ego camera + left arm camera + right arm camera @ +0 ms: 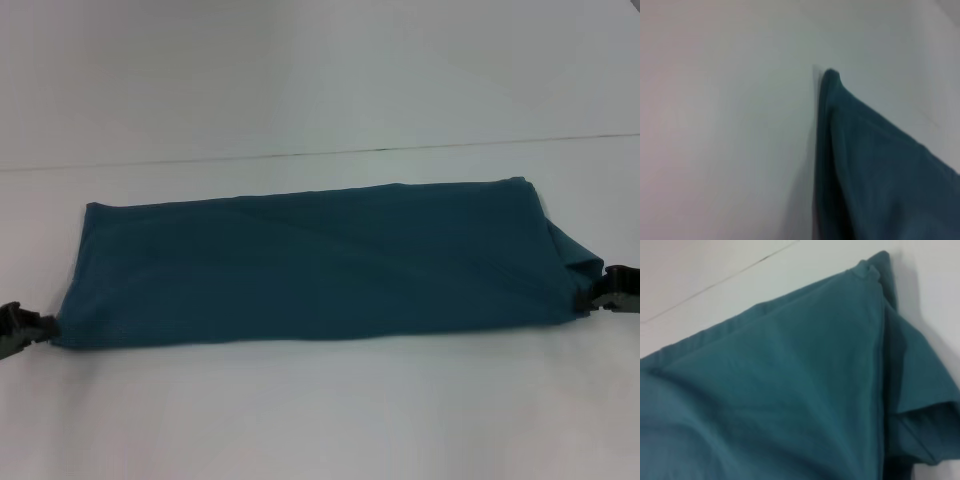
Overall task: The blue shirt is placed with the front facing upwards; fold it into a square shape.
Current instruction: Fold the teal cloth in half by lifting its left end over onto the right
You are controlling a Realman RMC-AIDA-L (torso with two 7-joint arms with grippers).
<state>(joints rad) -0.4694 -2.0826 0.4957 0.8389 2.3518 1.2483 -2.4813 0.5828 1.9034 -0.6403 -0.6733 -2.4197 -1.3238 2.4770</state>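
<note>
Shirt (310, 265) between both hands.

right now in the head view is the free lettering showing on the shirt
No, the blue shirt lies folded into a long band showing only plain teal fabric.

Work surface: a plain white table top (320, 420), matte, filling the head view from the 6 o'clock edge up to a thin dark seam (400, 149). The seam runs nearly level across the picture, rising slightly from 9 o'clock toward 3 o'clock. Beyond it, toward 12 o'clock, lies a second pale panel (320, 70), greyish white and unmarked; whether it is a wall or a further board cannot be told. Lighting is soft and even, with only faint shadow. In the right wrist view the same seam (720, 282) shows as a dark line across white surface.
</note>
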